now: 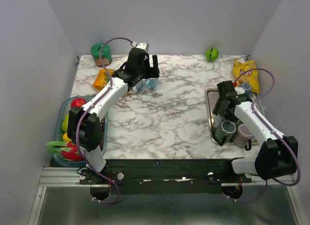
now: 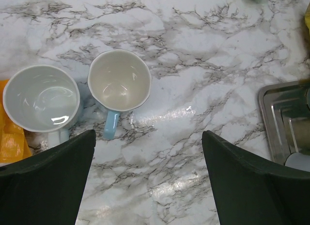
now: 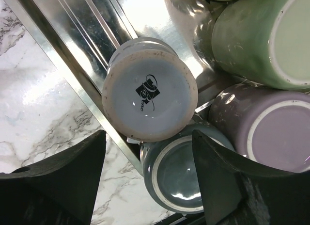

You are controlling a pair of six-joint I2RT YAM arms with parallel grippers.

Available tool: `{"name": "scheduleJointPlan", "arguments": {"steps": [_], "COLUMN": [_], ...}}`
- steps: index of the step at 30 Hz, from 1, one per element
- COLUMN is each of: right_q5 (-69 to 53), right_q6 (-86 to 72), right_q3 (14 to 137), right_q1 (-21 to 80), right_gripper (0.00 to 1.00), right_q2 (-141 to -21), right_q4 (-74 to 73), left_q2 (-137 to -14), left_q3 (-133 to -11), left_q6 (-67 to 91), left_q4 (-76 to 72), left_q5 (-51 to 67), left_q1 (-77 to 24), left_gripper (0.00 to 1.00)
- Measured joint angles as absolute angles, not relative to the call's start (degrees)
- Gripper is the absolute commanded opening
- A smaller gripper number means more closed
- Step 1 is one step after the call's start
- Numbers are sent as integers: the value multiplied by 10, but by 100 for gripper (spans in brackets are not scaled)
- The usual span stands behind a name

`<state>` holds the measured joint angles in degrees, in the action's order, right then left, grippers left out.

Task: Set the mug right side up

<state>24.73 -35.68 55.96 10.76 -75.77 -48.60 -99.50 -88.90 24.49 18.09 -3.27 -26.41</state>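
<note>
Right fingers spread over the upturned mugs; left fingers wide above the worktop.

My right fingers [image 3: 58,186] stand apart, holding nothing, above the pale mug [image 3: 149,96]. It sits bottom-up in the steel tray [image 3: 87,31], at the edge beside the marble worktop [image 3: 29,113], with a dark printed mark on its base. Just beside it a grey-blue mug [image 3: 177,174], a purple mug [image 3: 276,133] and a green mug [image 3: 256,36] also show their bases. My left fingers [image 2: 48,186] gape wide and empty over the worktop, where a white mug with a blue handle [image 2: 119,81] and a second white mug [image 2: 41,98] stand upright side by side.
</note>
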Motion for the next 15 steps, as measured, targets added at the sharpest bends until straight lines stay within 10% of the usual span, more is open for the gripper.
{"name": "scheduleJointPlan", "arguments": {"steps": [15], "right_q5": [263], "right_q6": [-333], "right_q3": [572], "right_q1": [108], "right_gripper": [71], "right_q2": [-785], "right_q4": [-456], "left_q2": [-995], "left_q3": [-889], "left_q6": [247], "left_q4": [181], "left_q5": [-28], "left_q1": [-259], "left_gripper": [99]}}
